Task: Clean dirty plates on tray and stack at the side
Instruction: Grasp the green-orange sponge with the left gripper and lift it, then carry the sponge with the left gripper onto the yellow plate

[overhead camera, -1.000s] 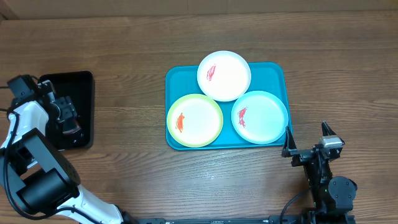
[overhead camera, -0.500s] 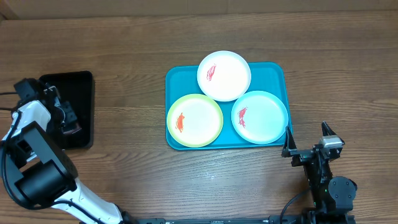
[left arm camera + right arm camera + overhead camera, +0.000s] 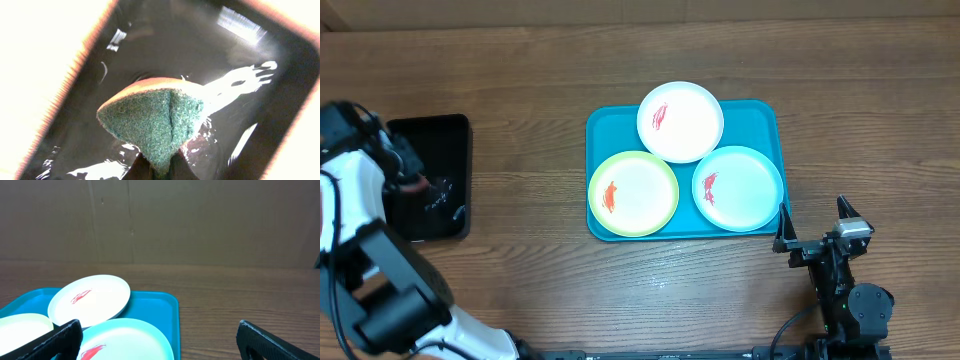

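Clenched on a green-faced sponge (image 3: 155, 117) over the black rectangular tray (image 3: 445, 130), the left end effector (image 3: 412, 184) has the 3 smeared round plates (image 3: 633, 193) well to its right on the turquoise plastic tray (image 3: 760, 113); the released right end effector (image 3: 812, 224) sits nearer.

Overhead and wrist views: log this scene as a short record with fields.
turquoise tray: holds all three plates
white plate: far side, red smear
green-rimmed plate: near left, orange smear
blue-rimmed plate: near right, red smear
left gripper: shut on sponge, over wet black tray
right gripper: open, by the turquoise tray's near right corner
plates stacked at side: none yet
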Robot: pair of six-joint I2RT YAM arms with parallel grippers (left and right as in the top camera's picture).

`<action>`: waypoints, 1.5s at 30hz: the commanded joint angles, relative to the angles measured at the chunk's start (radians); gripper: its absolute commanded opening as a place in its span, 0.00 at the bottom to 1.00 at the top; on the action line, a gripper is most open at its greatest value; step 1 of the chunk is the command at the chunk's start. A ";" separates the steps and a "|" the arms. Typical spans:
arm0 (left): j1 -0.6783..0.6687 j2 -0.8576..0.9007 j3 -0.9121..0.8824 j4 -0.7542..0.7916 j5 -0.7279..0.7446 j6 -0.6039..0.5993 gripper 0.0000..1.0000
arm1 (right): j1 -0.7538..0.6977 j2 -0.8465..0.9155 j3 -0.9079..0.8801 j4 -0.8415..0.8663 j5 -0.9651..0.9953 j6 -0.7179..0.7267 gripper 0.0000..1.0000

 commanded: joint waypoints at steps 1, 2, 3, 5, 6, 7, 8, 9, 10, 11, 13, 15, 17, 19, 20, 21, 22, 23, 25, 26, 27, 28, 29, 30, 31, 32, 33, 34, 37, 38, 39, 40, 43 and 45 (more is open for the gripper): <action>0.005 -0.099 0.048 -0.010 0.056 -0.068 0.04 | 0.004 -0.006 -0.010 0.005 0.006 0.003 1.00; 0.005 -0.099 0.047 -0.023 0.071 -0.067 0.04 | 0.004 -0.006 -0.010 0.005 0.006 0.003 1.00; 0.005 -0.093 0.041 -0.030 0.071 -0.066 0.04 | 0.004 -0.006 -0.010 0.005 0.006 0.003 1.00; 0.005 -0.064 0.000 -0.034 0.070 -0.039 0.04 | 0.004 -0.006 -0.010 0.005 0.006 0.003 1.00; 0.005 -0.050 -0.017 -0.031 0.070 -0.029 0.04 | 0.004 -0.006 -0.010 0.005 0.006 0.003 1.00; 0.005 -0.021 -0.047 -0.024 0.070 -0.022 0.04 | 0.004 -0.006 -0.010 0.005 0.006 0.003 1.00; 0.004 0.008 -0.068 -0.018 0.070 -0.022 0.04 | 0.004 -0.006 -0.010 0.005 0.006 0.003 1.00; 0.004 0.031 -0.076 -0.019 0.070 -0.022 0.04 | 0.004 -0.006 -0.010 0.005 0.006 0.003 1.00; 0.004 0.048 -0.073 -0.032 0.079 -0.021 0.04 | 0.004 -0.006 -0.010 0.005 0.006 0.003 1.00; 0.004 0.048 -0.071 -0.034 0.081 -0.017 0.04 | 0.004 -0.006 -0.010 0.005 0.006 0.003 1.00; 0.004 0.031 -0.042 -0.050 0.080 0.013 0.04 | 0.004 -0.006 -0.010 0.005 0.006 0.003 1.00; 0.004 0.000 0.016 -0.082 0.082 0.010 0.04 | 0.004 -0.006 -0.010 0.005 0.006 0.003 1.00; 0.004 -0.037 0.076 -0.115 0.111 -0.004 0.04 | 0.004 -0.006 -0.010 0.005 0.006 0.003 1.00; 0.004 -0.091 0.141 -0.148 0.204 -0.026 0.04 | 0.004 -0.006 -0.010 0.005 0.006 0.003 1.00; 0.004 -0.106 0.153 -0.154 0.234 -0.026 0.04 | 0.004 -0.006 -0.010 0.005 0.006 0.003 1.00; 0.003 -0.133 0.160 -0.167 0.256 -0.026 0.04 | 0.004 -0.006 -0.010 0.005 0.006 0.003 1.00; 0.003 -0.137 0.157 -0.181 0.244 -0.014 0.04 | 0.004 -0.006 -0.010 0.005 0.006 0.003 1.00; 0.003 -0.135 0.151 -0.193 0.224 -0.007 0.04 | 0.004 -0.006 -0.010 0.005 0.006 0.003 1.00; 0.003 -0.119 0.106 -0.200 0.176 -0.007 0.04 | 0.004 -0.006 -0.010 0.005 0.006 0.003 1.00; 0.003 -0.108 0.078 -0.196 0.165 -0.008 0.04 | 0.004 -0.006 -0.010 0.005 0.006 0.003 1.00; 0.003 -0.097 0.044 -0.186 0.163 -0.009 0.04 | 0.004 -0.006 -0.010 0.005 0.006 0.003 1.00; 0.003 -0.085 0.011 -0.173 0.171 -0.024 0.04 | 0.004 -0.006 -0.010 0.005 0.006 0.003 1.00; 0.003 -0.065 -0.026 -0.164 0.197 -0.034 0.04 | 0.004 -0.006 -0.010 0.005 0.006 0.003 1.00; 0.003 -0.059 -0.027 -0.172 0.196 -0.034 0.04 | 0.004 -0.006 -0.010 0.005 0.006 0.003 1.00; 0.003 -0.058 -0.021 -0.185 0.193 -0.033 0.04 | 0.004 -0.006 -0.010 0.005 0.006 0.003 1.00; 0.006 -0.060 -0.003 -0.200 0.188 -0.034 0.04 | 0.004 -0.006 -0.010 0.005 0.006 0.003 1.00; 0.011 -0.065 0.032 -0.227 0.185 -0.034 0.04 | 0.004 -0.006 -0.010 0.005 0.006 0.003 1.00; 0.011 -0.067 0.065 -0.252 0.185 -0.034 0.04 | 0.004 -0.006 -0.010 0.005 0.006 0.003 1.00; 0.010 -0.080 0.240 -0.383 0.217 -0.039 0.04 | 0.004 -0.006 -0.010 0.005 0.006 0.003 1.00; 0.009 -0.082 0.279 -0.414 0.248 -0.046 0.04 | 0.004 -0.006 -0.010 0.005 0.006 0.003 1.00; 0.008 -0.085 0.342 -0.462 0.320 -0.058 0.04 | 0.004 -0.006 -0.010 0.005 0.006 0.003 1.00; 0.003 -0.088 0.397 -0.506 0.424 -0.061 0.04 | 0.004 -0.006 -0.010 0.005 0.006 0.003 1.00; -0.042 -0.092 0.429 -0.589 0.580 -0.060 0.04 | 0.004 -0.006 -0.010 0.005 0.006 0.003 1.00; -0.087 -0.090 0.415 -0.641 0.590 -0.059 0.04 | 0.004 -0.006 -0.010 0.005 0.006 0.003 1.00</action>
